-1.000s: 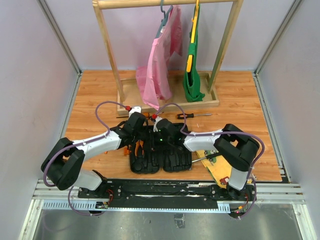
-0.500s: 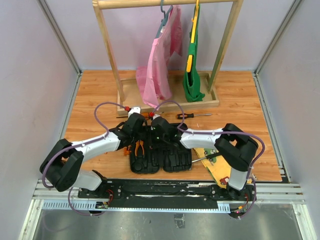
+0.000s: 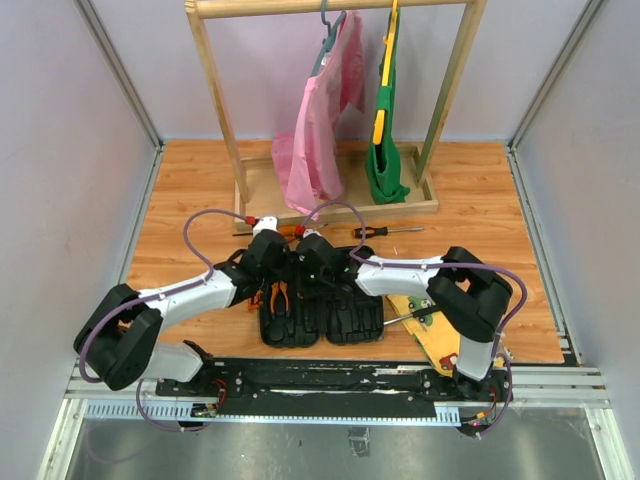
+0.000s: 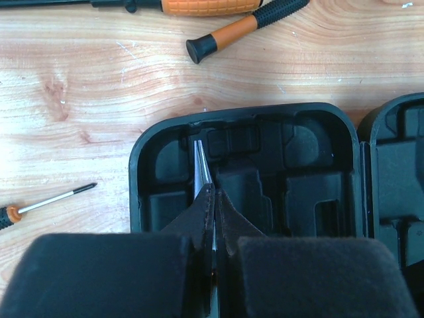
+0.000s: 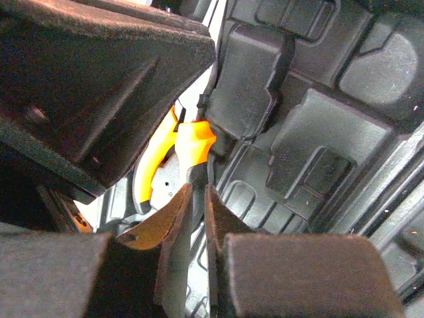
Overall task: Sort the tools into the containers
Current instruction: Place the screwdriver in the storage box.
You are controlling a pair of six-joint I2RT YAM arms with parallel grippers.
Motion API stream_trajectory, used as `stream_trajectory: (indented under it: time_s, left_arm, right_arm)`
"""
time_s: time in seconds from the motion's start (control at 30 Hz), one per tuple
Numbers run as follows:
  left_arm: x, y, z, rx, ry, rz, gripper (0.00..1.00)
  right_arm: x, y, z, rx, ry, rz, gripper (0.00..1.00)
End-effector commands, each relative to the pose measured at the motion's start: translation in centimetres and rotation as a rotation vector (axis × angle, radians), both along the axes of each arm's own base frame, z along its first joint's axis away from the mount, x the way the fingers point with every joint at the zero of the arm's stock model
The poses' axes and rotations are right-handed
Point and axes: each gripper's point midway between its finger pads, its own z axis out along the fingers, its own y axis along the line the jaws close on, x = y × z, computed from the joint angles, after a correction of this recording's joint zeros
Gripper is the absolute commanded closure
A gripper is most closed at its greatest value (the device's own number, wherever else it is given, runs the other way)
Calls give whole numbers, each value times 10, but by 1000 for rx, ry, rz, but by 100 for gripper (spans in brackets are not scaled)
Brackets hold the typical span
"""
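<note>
Steel tweezers pinched in closed left end effector; right end effector unclear.

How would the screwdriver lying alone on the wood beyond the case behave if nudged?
The screwdriver would probably roll, since its handle looks round and it lies free on the smooth table. It is likely rigid, and its thin shaft should pivot around the heavier handle.
</note>
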Motion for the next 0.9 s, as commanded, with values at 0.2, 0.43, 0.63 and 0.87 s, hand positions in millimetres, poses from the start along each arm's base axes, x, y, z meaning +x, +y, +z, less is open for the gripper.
stream_trajectory:
  time_s: [0.2, 0.43, 0.63, 0.87]
  left_arm:
    - [-48, 12, -45, 30, 201, -42, 99]
    - [-56, 12, -48, -5, 225, -26, 99]
    - [-36, 0, -7, -49, 95, -76, 100]
    - [-17, -6, 56, -99, -47, -75, 93]
  right_arm:
    - [-14, -31, -58, -235, 78, -53, 86]
    - [-13, -38, -53, -222, 43, -112, 86]
    - [-7, -25, 5, -69, -92, -28, 82]
    - [-12, -26, 45, 18, -184, 48, 75]
